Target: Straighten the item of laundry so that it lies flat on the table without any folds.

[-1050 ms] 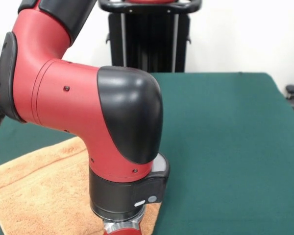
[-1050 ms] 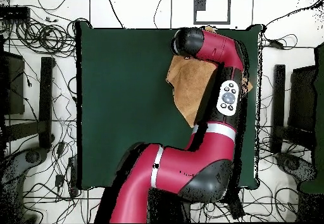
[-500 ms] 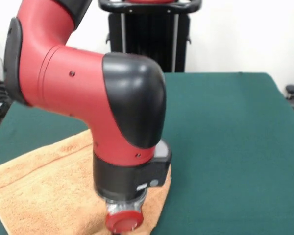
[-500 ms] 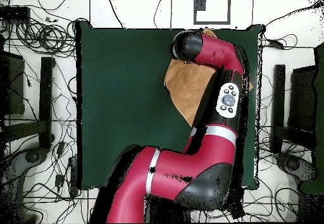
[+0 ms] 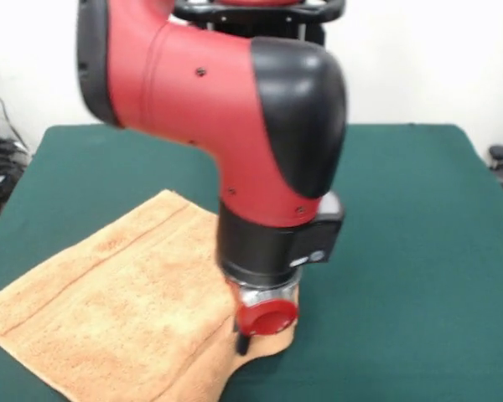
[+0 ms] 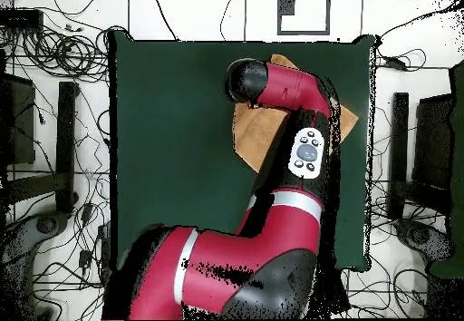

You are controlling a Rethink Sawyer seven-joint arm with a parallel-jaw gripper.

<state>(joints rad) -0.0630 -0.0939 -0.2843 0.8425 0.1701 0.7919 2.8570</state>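
The item of laundry (image 5: pixel 109 301), a peach terry towel with a woven band line, lies spread at the near left of the dark green table (image 5: pixel 402 251). It looks mostly flat, with its right corner bunched into a small curl under my wrist. My gripper (image 5: pixel 241 345) reaches down onto that corner below the red wrist cap, and the wrist hides most of it. In the overhead view the towel (image 6: pixel 258 136) shows on both sides of the red arm, on the table (image 6: pixel 163 154), and the gripper is hidden beneath the arm's black end.
The arm's bulk covers the towel's middle in the overhead view. Cables (image 6: pixel 63 54) lie on the floor round the table. The towel's left corner reaches the table's near left edge in the front view. A dark-outlined square marker (image 6: pixel 304 11) sits beyond the table's near edge.
The arm has swung toward picture right in the front view and uncovered more of the towel. The towel's right corner has shifted right with the wrist.
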